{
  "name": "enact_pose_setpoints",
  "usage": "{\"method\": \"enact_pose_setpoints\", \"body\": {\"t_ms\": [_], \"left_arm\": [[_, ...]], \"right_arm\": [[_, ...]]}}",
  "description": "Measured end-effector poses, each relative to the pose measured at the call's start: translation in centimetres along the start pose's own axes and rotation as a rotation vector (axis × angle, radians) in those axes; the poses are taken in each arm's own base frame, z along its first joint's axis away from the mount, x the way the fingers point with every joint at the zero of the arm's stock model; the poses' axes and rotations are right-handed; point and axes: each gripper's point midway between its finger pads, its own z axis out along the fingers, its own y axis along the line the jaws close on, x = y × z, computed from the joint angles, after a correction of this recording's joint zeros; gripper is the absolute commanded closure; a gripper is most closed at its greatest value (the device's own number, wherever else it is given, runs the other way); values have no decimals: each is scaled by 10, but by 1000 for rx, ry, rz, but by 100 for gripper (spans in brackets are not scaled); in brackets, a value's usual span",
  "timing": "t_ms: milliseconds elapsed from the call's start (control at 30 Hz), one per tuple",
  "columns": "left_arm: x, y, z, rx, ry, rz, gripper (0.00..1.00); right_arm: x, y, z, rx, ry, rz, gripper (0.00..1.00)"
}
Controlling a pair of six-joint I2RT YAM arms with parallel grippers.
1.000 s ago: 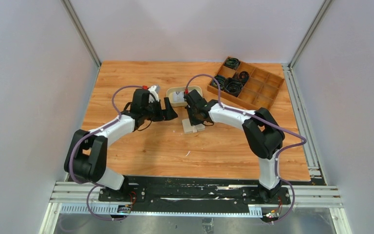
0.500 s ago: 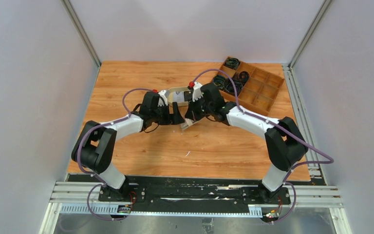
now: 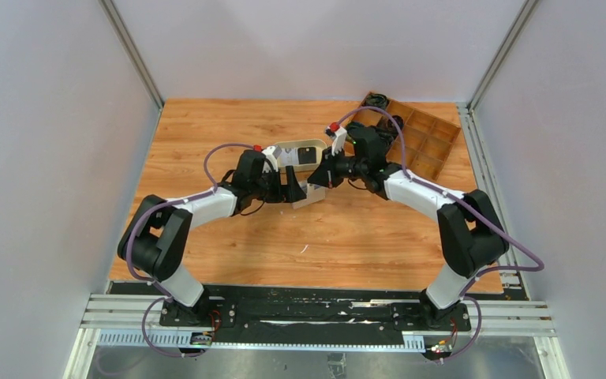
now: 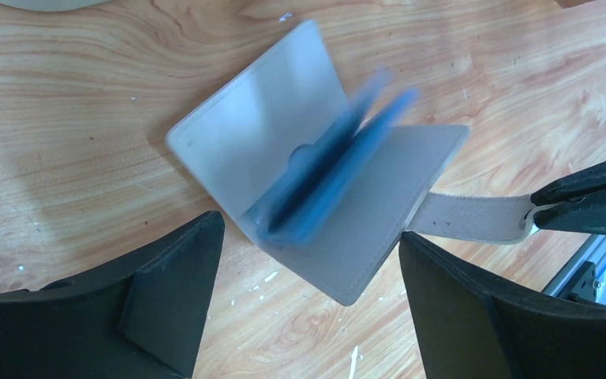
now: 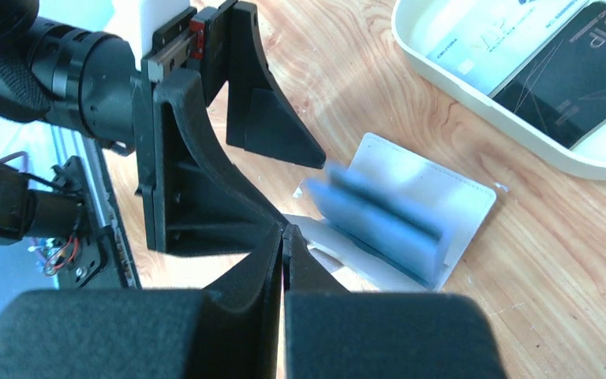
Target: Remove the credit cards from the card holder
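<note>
The grey card holder [image 4: 316, 189] sits open on the table [image 4: 87, 118], blue pockets [image 4: 339, 170] inside, between the spread left gripper [image 4: 308, 237]. The right gripper [image 5: 284, 233] pinches its strap [image 4: 473, 217]. The right wrist and top external views show cards [image 5: 576, 71] in a tray [image 5: 442, 71].

Left arm [image 3: 197, 204] and right arm [image 3: 420, 191] both bent inward, the 2 grippers nearly tip to tip mid-table. Left gripper [image 4: 312, 237]: jaws spread wide. Right gripper [image 5: 284, 230]: jaws pinched together on holder [image 4: 252, 150] tab.
</note>
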Motion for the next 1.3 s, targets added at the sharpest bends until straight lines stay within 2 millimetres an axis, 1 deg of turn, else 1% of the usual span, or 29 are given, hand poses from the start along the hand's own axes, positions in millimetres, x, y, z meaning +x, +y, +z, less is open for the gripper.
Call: {"method": "enact_pose_setpoints", "body": {"t_ms": [267,400,433,467,600,667,800,867,1000,1133,1300], "left_arm": [[2,-3,1,6,5,-6,12],[6,-4,4,5,17,-7,12],[7,-4,4,4,22,-8,12],[10,-3,6,2,28,-8,12],[16,3,11,-23,44,-13,13],[20,5,14,-35,55,-15,13],[20,1,17,-36,56,-7,13],[21,-4,19,-29,58,-1,14],[24,-13,24,-17,67,4,19],[33,-19,30,-20,87,4,30],[40,-22,33,-22,96,-28,32]], "right_arm": [[23,-5,-28,-90,23,60,100],[43,-14,-48,-89,35,100,100],[54,-18,-58,-78,39,125,100],[57,-19,-61,-74,40,130,100],[77,-26,-82,-25,33,173,100],[86,-33,-92,18,26,197,100],[99,-48,-107,116,10,256,100],[106,-57,-116,175,3,286,100],[117,-77,-127,288,12,351,100],[128,-90,-133,362,33,395,100],[139,-100,-133,402,70,439,100]]}}
